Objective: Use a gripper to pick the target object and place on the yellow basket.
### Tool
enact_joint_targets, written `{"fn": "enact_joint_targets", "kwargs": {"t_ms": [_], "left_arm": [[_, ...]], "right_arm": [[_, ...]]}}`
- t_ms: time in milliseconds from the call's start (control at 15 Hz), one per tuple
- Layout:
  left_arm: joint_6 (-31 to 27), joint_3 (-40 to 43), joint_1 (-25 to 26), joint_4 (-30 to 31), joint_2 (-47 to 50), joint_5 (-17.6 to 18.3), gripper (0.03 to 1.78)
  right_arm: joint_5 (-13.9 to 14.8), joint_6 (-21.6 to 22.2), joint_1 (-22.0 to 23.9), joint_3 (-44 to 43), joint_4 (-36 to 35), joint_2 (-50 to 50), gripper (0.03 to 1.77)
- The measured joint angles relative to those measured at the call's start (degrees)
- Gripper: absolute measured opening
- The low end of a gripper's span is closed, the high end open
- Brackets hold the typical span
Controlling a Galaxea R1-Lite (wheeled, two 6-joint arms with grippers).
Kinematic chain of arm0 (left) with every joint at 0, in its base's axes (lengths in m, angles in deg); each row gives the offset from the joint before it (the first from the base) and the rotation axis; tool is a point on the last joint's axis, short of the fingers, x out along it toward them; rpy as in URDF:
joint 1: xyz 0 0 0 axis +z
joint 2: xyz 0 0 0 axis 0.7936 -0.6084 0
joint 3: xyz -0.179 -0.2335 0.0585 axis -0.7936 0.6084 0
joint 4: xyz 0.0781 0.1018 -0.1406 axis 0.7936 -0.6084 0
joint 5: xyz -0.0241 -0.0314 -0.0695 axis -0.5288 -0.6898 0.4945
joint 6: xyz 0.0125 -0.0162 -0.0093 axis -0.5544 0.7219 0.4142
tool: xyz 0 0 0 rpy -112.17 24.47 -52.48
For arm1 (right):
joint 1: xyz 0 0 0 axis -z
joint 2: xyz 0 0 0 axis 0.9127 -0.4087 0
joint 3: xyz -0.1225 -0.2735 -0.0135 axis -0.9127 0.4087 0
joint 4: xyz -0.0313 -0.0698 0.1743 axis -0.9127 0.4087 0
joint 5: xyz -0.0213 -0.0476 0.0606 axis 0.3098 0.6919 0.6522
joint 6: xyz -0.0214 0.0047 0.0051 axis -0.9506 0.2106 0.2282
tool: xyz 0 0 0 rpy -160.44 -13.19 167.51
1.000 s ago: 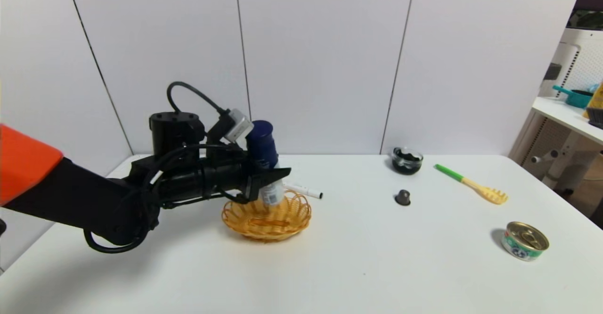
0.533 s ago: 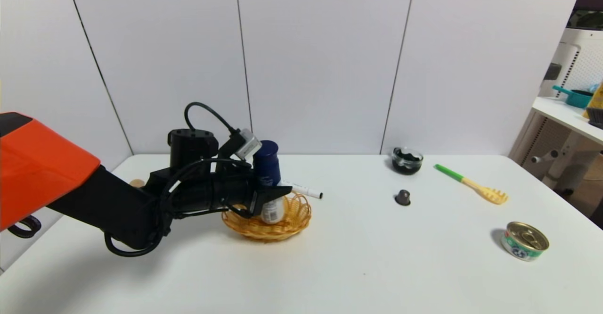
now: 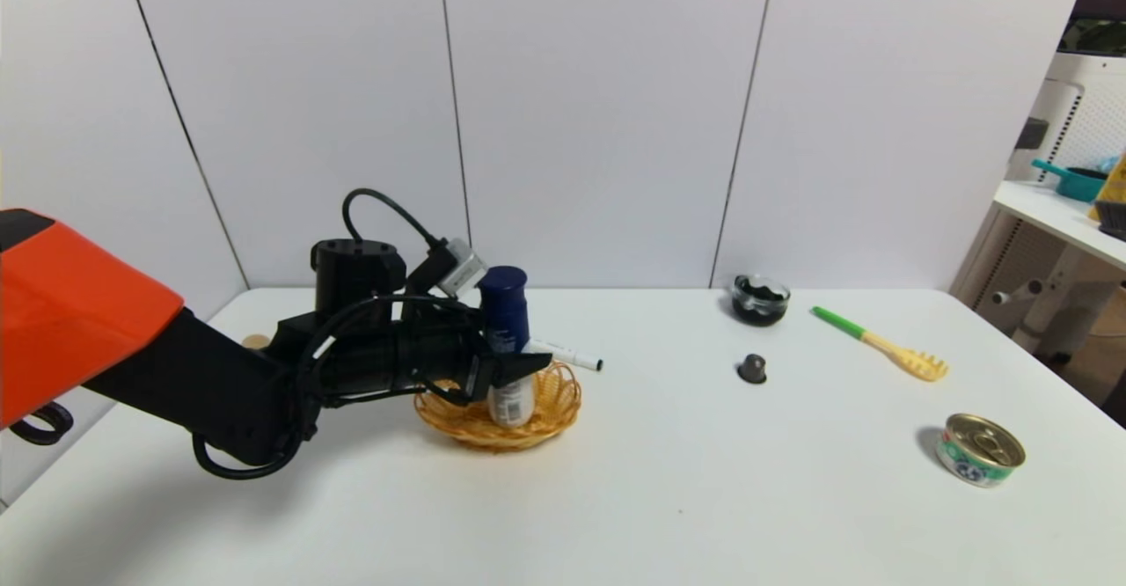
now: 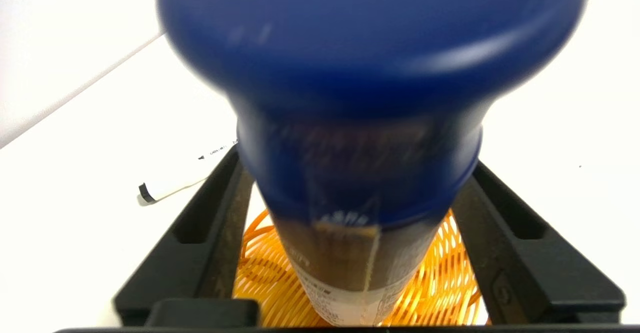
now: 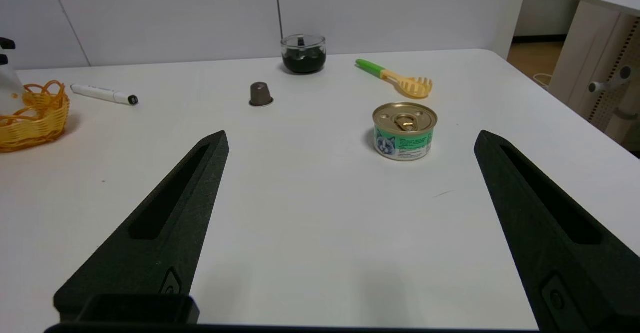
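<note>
Left hand [image 3: 519, 366]: fingers spread either side of the spray can [image 3: 508, 348], gaps showing on both sides. Spray can: upright, base inside the yellow basket [image 3: 545, 414]. White marker [image 3: 567, 355]: on the desk [image 3: 616, 498], just behind the basket. Right hand [image 5: 350, 223]: fingers wide apart, above the desk near the green tin [image 5: 404, 131].

The left gripper [image 3: 515, 366] has come down with the can [image 3: 508, 344], which was tilted above the basket [image 3: 554, 410] and now stands upright in it. The jaws have parted from its sides.
</note>
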Motion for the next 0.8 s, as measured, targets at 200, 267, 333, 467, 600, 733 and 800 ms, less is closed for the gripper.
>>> {"fn": "enact_joint_targets", "kwargs": {"t_ms": [200,267,333,467,600,733,800], "left_arm": [[0.6,-0.6,0.0,0.2,1.9,0.0,1.43],[1.0,-0.9,0.0,0.3,3.1,0.0,1.46],[1.9,-1.2,0.1,0.3,4.8,-0.1,1.49],[4.9,-1.8,0.2,0.3,8.5,-1.3,1.54],[7.8,-3.2,0.2,0.3,12.8,-3.5,1.58],[10.3,-5.7,0.6,-0.9,17.3,-5.7,1.61],[10.8,-6.8,1.3,-2.4,19.6,-7.9,1.62]], "right_arm": [[0.0,0.0,0.0,0.0,0.0,0.0,1.70],[0.0,0.0,0.0,0.0,0.0,0.0,1.70],[0.0,0.0,0.0,0.0,0.0,0.0,1.70],[0.0,0.0,0.0,0.0,0.0,0.0,1.70],[0.0,0.0,0.0,0.0,0.0,0.0,1.70],[0.0,0.0,0.0,0.0,0.0,0.0,1.70],[0.0,0.0,0.0,0.0,0.0,0.0,1.70]]}}
